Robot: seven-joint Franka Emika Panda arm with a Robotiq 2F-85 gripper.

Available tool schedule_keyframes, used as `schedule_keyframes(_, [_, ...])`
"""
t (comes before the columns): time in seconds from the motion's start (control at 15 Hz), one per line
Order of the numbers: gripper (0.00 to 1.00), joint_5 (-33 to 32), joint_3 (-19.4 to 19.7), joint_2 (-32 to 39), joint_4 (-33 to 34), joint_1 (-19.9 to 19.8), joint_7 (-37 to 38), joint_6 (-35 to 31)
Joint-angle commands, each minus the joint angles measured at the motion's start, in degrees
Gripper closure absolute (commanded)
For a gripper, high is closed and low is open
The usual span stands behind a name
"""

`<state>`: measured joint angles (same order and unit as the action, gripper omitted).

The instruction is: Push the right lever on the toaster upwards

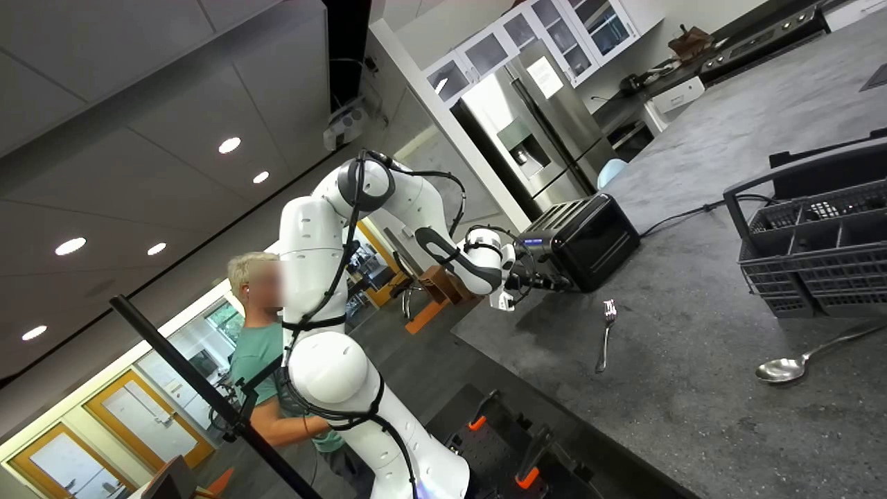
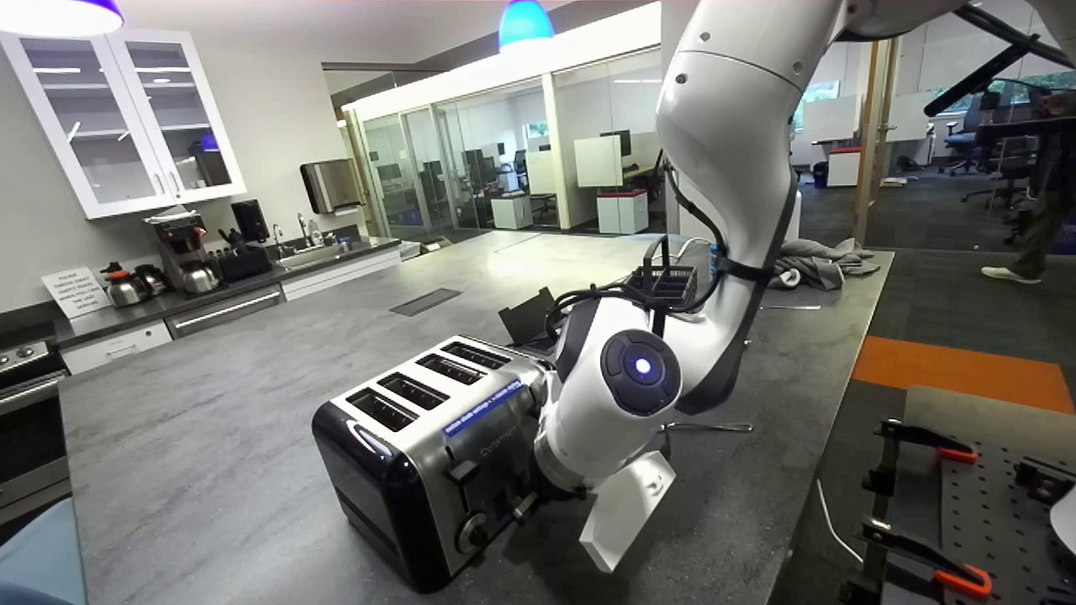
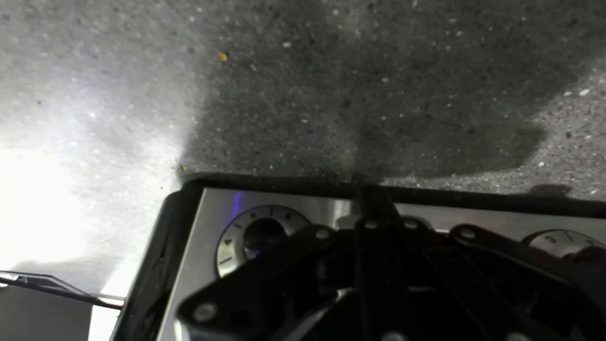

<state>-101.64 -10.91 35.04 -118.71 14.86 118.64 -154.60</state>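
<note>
Gripper, foreground of the wrist view, dark and indistinct; its jaws are drawn fully together, with no object seen between them. The tip overlies the front panel of the toaster, between two numbered dials; whether it touches the panel cannot be told. The toaster stands upright on the grey counter, visible in both exterior views. Four slots lie along its top, and a blue label runs along its upper front edge. One black lever shows on its front, above a dial; part of the same front is hidden by the white arm, just beside the toaster.

A dark cord runs from beside the toaster towards the grey caddy, which stands well apart from the toaster, its compartments facing up. A fork lies in front of the toaster, near it, tines pointing towards it. A spoon lies farther from the toaster, near the caddy, its handle reaching the frame edge. In an exterior view, a grey cloth lies past the arm from the toaster. A steel fridge stands beyond the toaster, below white cupboards. A person in a green shirt stands behind the arm, well apart from the toaster.
</note>
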Motion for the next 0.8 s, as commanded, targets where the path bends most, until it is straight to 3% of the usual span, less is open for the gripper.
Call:
schedule_keyframes(0.0, [1.00,2.01,-0.14,-1.28,-0.93,0.60,-1.29,1.67])
schedule_keyframes(0.27, [1.00,7.53,-1.71,-6.77,-6.25,1.63,-4.11,3.08])
schedule_keyframes(0.73, [1.00,19.63,-8.04,-20.97,-16.25,3.27,-11.08,12.30])
